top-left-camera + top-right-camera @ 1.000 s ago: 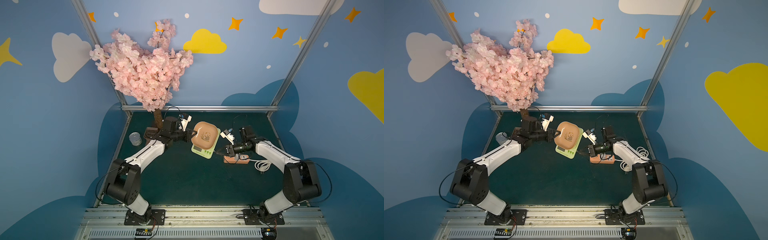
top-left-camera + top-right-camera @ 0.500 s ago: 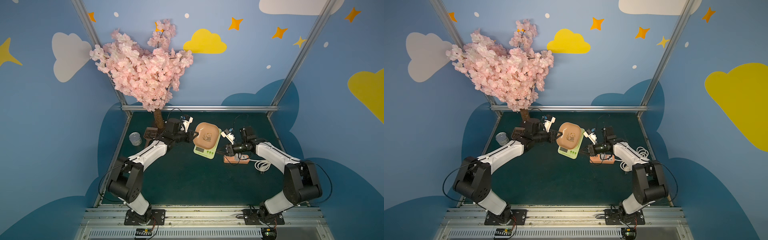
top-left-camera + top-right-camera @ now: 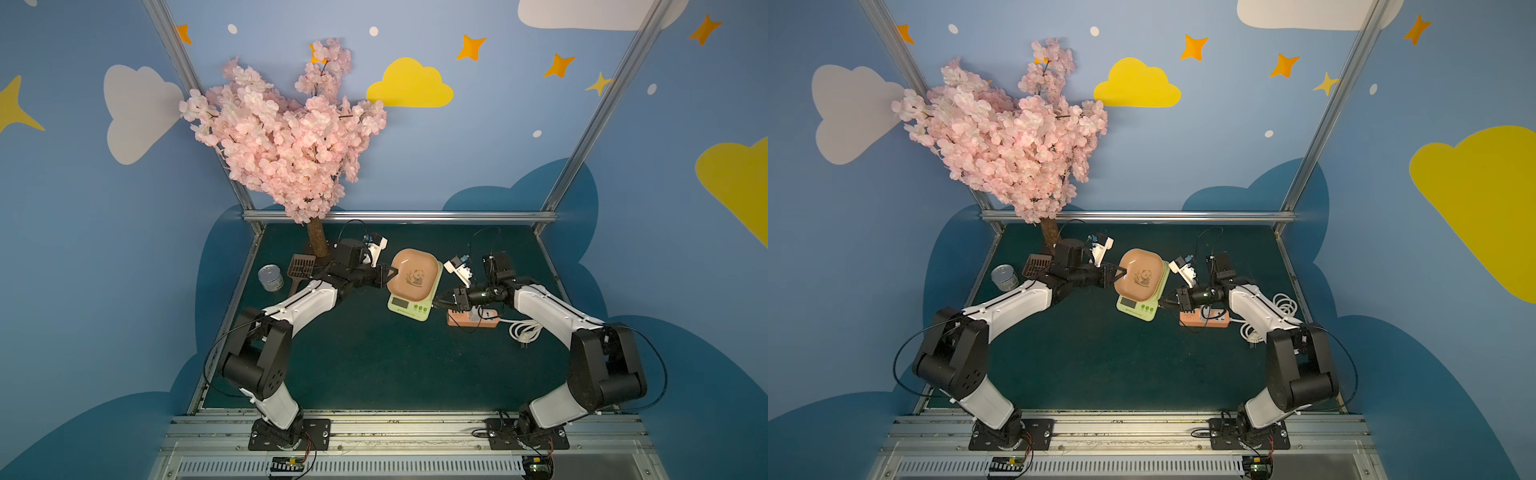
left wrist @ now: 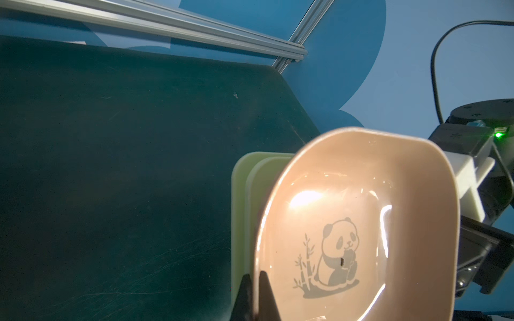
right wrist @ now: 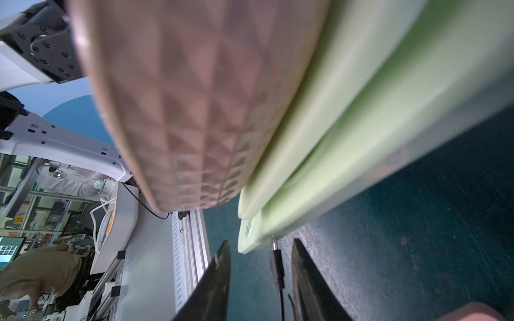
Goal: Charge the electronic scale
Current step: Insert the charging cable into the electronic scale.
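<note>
The pale green electronic scale [image 3: 409,306] [image 3: 1137,309] lies mid-table with a pink panda dish [image 3: 415,274] on top. My left gripper [image 3: 392,275] [image 4: 254,278] is shut on the dish's [image 4: 361,208] left rim, one finger inside and one outside. My right gripper [image 3: 436,301] [image 5: 261,244] is open at the scale's [image 5: 361,139] right side. A black cable plug [image 5: 277,266] hangs free between its fingers. The plug's metal tip meets the scale's edge.
A salmon-pink power strip [image 3: 471,320] with a coiled white cord [image 3: 525,330] lies under my right wrist. A tin can [image 3: 270,277] and a brown slotted spatula [image 3: 301,268] sit at the back left by the blossom tree's trunk [image 3: 316,241].
My right gripper has opened off the black plug, which stays at the scale's side. My left arm shifted slightly and keeps hold of the dish rim.
</note>
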Robot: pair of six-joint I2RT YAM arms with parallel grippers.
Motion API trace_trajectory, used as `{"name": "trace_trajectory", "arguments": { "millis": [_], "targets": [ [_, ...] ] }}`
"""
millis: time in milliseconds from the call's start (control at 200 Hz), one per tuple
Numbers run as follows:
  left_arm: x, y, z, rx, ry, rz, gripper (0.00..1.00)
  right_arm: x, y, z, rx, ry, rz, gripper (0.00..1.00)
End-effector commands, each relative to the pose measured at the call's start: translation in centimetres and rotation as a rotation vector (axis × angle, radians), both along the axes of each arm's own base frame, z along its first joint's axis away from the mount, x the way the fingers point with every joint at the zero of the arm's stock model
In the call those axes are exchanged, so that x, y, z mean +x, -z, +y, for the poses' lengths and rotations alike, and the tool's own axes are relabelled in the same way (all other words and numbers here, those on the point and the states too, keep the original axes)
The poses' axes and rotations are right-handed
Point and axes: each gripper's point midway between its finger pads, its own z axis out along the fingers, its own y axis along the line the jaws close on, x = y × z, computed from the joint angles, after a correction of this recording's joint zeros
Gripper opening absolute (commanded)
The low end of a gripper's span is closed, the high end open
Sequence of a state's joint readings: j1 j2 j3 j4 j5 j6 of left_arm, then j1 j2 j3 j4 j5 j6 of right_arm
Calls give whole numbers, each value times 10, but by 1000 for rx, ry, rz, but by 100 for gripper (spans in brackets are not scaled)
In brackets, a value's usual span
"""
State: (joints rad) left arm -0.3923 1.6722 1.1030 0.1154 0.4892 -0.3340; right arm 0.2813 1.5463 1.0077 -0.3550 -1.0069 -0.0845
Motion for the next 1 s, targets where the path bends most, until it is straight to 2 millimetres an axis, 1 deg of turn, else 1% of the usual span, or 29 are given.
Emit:
{"name": "trace_trajectory", "arguments": {
  "millis": [0,150,420,511,716,996],
  "targets": [
    [8,-19,-2,-56,1,-31,3,-5,-9,-4,21,-2,-24,39],
    [9,-21,0,-67,-5,-25,3,-4,-5,-9,11,15,-15,41],
    [11,-24,2,-78,-7,-25,3,-6,1,-10,0,14,7,43],
    [11,-25,2,-83,-6,-26,3,-7,3,-10,1,12,14,42],
    [11,-28,2,-95,-3,-25,3,-8,6,-10,3,7,28,36],
    [12,-31,3,-103,-6,-27,3,-8,10,-8,11,-7,47,35]
  ]
}}
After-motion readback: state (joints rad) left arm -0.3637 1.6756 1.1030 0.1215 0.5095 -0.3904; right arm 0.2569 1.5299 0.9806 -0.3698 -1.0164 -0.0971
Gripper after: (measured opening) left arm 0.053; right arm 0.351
